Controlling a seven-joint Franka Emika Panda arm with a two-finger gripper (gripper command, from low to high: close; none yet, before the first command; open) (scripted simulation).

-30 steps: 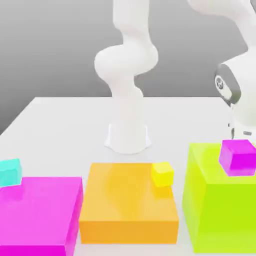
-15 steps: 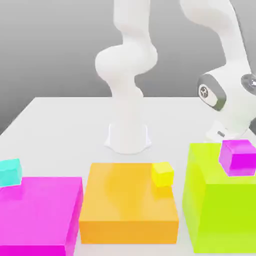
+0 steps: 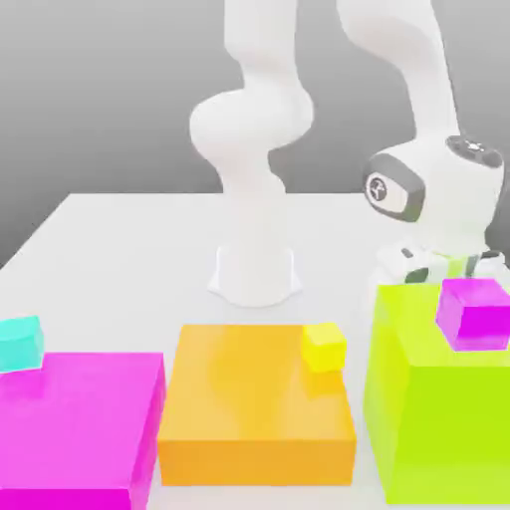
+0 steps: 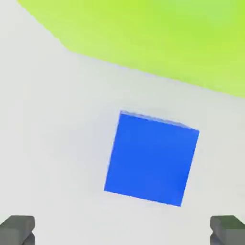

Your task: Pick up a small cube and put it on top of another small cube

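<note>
Three large blocks stand in a row at the front of the white table (image 3: 120, 249): a magenta block (image 3: 75, 423) at the exterior view's left, an orange block (image 3: 254, 403) in the middle and a taller lime-green block (image 3: 438, 398) at the exterior view's right. A small cyan cube (image 3: 20, 342) sits at the far left corner of the magenta block's top, a small yellow cube (image 3: 324, 346) rests on the far right corner of the orange block's top, and a small purple cube (image 3: 475, 314) lies on top of the lime-green block, towards its front edge. The white arm's base (image 3: 255, 269) stands behind the orange block, and its hand hangs low just behind the lime-green block, with the gripper (image 3: 445, 265) partly hidden by that block's back edge. In the hand view a small blue cube (image 4: 151, 158) lies on the bare table beside the lime-green block, not touching it. The two dark fingertips (image 4: 17, 229) stand wide apart, released, holding nothing, and the blue cube lies between their lines but clear of both.
</note>
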